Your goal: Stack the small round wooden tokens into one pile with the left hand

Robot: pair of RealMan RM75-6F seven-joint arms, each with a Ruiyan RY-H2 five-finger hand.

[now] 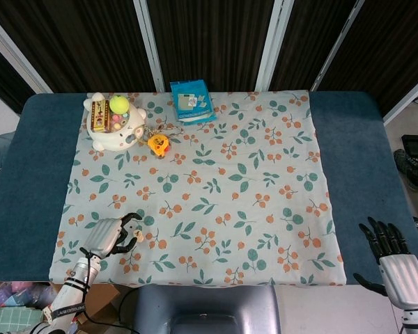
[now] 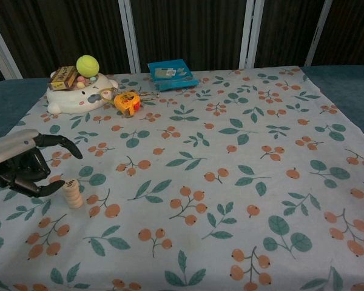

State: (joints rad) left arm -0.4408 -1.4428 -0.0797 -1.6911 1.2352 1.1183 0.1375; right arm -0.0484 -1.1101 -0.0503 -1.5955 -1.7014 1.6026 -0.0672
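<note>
Worktop (image 1: 28, 181), blue covering, overlaid with a floral-print cloth (image 2: 230, 151). Stack of small round wooden tokens (image 2: 72, 194): stood upright on the cloth near its front left corner, one pile. Left hand (image 2: 21, 167): lay just beside the stack on its left, fingers spread apart and holding nothing, fingertips near the pile but not touching it. Right hand (image 1: 397, 261): held raised off the cloth at the front right corner of the worktop, fingers extended and apart, empty. Far left of the cloth: a white animal-shaped holder (image 2: 79, 94) carrying a yellow-green ball (image 2: 87, 64) and a small box (image 2: 64, 77). Beside it, a yellow tape measure (image 2: 127, 101). Far centre: a blue packet (image 2: 171, 73), flat.
</note>
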